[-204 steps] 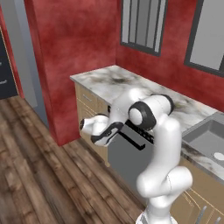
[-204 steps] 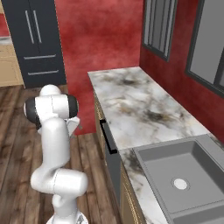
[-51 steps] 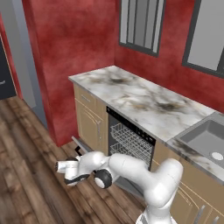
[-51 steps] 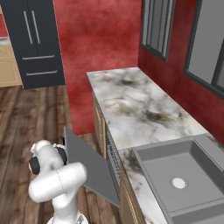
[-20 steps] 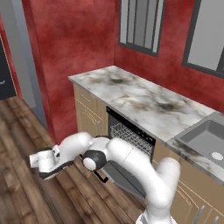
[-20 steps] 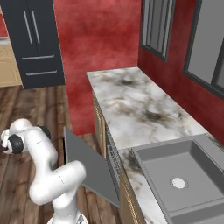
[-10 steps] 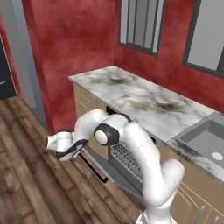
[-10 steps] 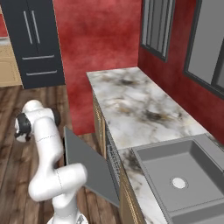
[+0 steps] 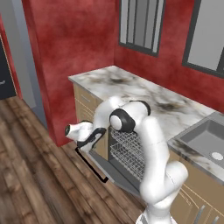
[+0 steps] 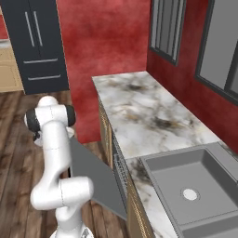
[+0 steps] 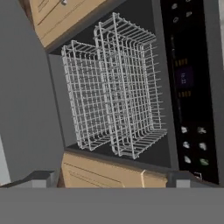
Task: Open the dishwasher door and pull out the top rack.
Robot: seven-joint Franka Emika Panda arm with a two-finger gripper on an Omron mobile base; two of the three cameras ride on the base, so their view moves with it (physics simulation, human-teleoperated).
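The dishwasher door [image 9: 114,171] hangs open and tilted down, its black bar handle [image 9: 89,162] at the outer edge; from the other side it shows as a flat grey panel [image 10: 95,179]. Two pale wire racks sit inside the cavity. The top rack [image 9: 127,138] is the one farther from the door [image 11: 85,103], above the lower one [image 11: 133,87]. The dishwasher body's black control strip [image 11: 186,87] runs along the right of the hand view. My gripper [image 9: 92,138] hovers open and holding nothing at the left of the opening, facing the racks, with its fingertips [image 11: 41,177] spread wide.
Tan cabinet fronts [image 9: 86,105] flank the dishwasher under a marble counter [image 9: 144,94]. A steel sink [image 10: 195,186] is set in the counter to the right. A red wall [image 9: 70,52] stands close on the left, with wood floor [image 9: 35,175] in front.
My arm has swung up from low over the floor to the left and back toward the dishwasher opening. The door has come open, the racks have stayed in, and the gripper is still open.
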